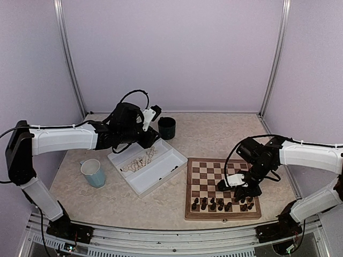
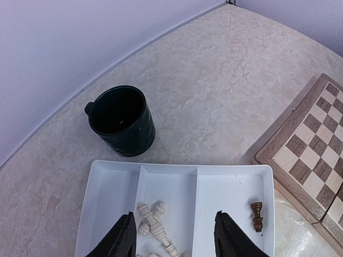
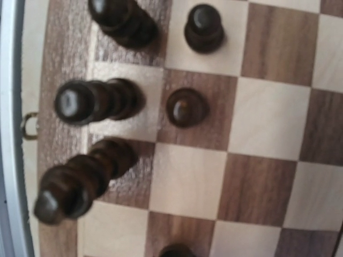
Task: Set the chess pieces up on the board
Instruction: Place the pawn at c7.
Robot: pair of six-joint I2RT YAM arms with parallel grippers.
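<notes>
Dark chess pieces are ranked along the near edge of the board; the right gripper is held closed above them. The left gripper is held with fingers apart over the tray, where pale pieces are piled.

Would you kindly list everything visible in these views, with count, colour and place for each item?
board: one, dark brown and cream squares, right of centre on the table
dark chess pieces: too small to count, dark brown, the board's two near rows
stray dark pieces: two, dark brown, lying in the tray compartment nearest the board
pale chess pieces: several, beige, tray's middle compartment
tray: one, white, left of the board
mug: one, dark, beyond the tray
cup: one, light blue, left of the tray
table: one, beige marbled
left tool: one, black, open above the tray
right tool: one, black, shut, over the board's near right part
</notes>
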